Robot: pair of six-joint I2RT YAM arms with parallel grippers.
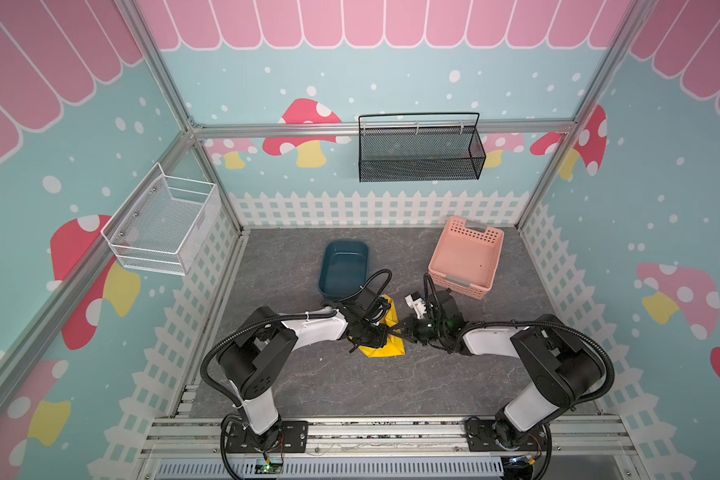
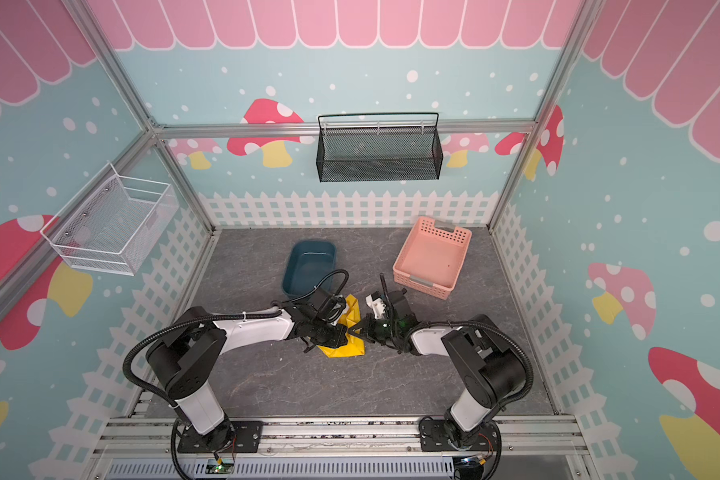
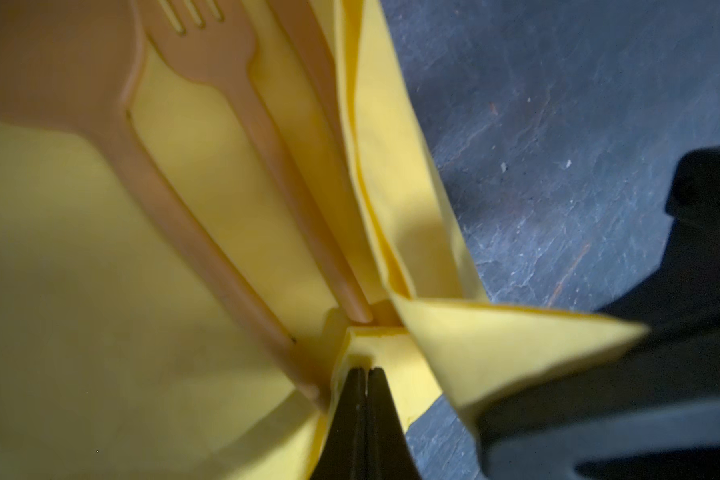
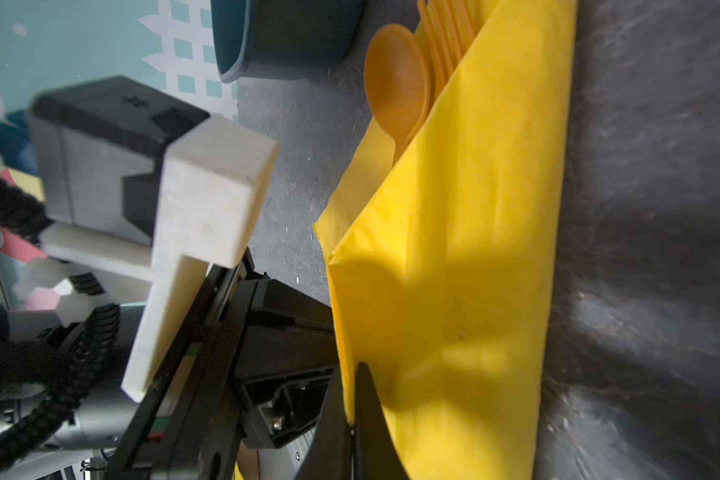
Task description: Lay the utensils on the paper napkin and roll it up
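The yellow paper napkin (image 1: 385,351) (image 2: 346,349) lies partly folded on the grey table, between the two arms. In the left wrist view the orange utensils rest on it: the fork (image 3: 208,45), the blurred spoon (image 3: 59,62) and a third slim piece (image 3: 308,83) half under the folded flap. The spoon (image 4: 395,87) also pokes out in the right wrist view. My left gripper (image 1: 393,331) (image 3: 366,370) is shut on a small fold of the napkin (image 3: 100,291). My right gripper (image 1: 405,332) (image 4: 355,386) faces it, shut on the napkin's (image 4: 474,249) lifted edge.
A dark blue tub (image 1: 344,268) stands just behind the napkin and a pink basket (image 1: 466,257) at the back right. A white wire basket (image 1: 163,226) hangs on the left wall and a black mesh basket (image 1: 420,151) on the back wall.
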